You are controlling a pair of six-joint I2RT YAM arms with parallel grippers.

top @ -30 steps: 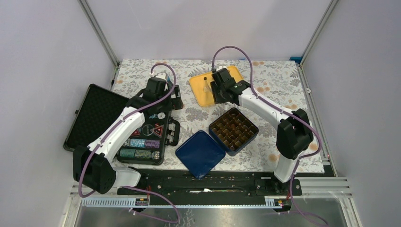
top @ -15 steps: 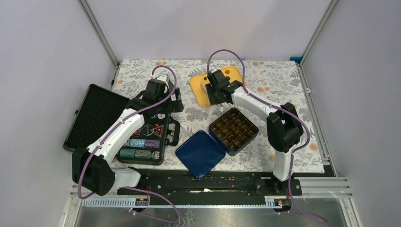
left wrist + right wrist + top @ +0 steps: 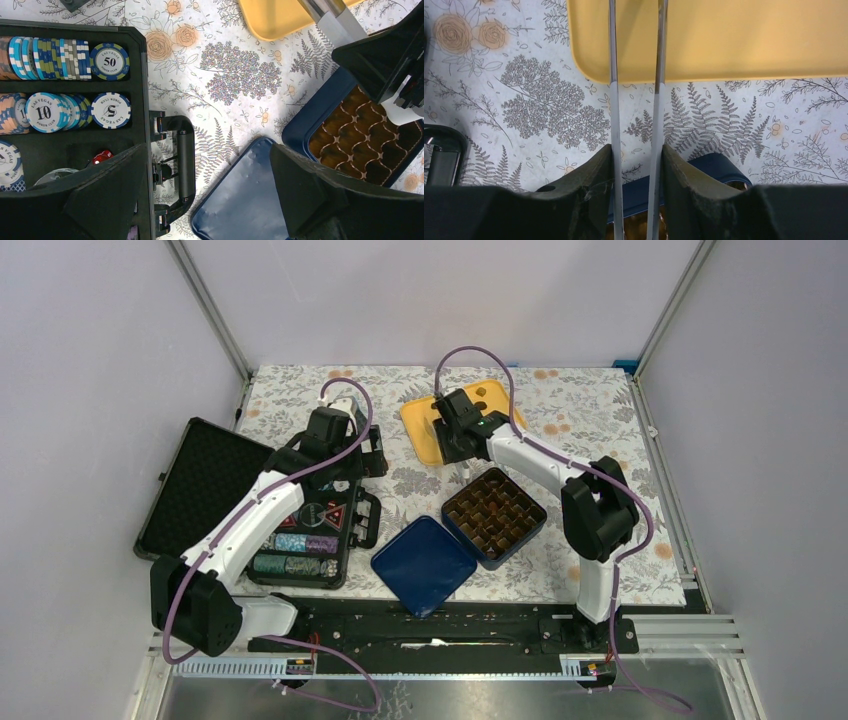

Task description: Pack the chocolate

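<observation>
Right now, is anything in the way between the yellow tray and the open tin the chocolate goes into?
Nothing visible does. Only bare floral cloth lies between the yellow tray and the open tin. The lid lies aside, nearer the arm bases.

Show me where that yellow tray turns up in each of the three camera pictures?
Top external: yellow tray at far centre, partly under the right arm.
Left wrist: its corner at the top edge.
Right wrist: fills the upper part.
Shared landmark: the blue chocolate tin, near side of the tray.
</observation>
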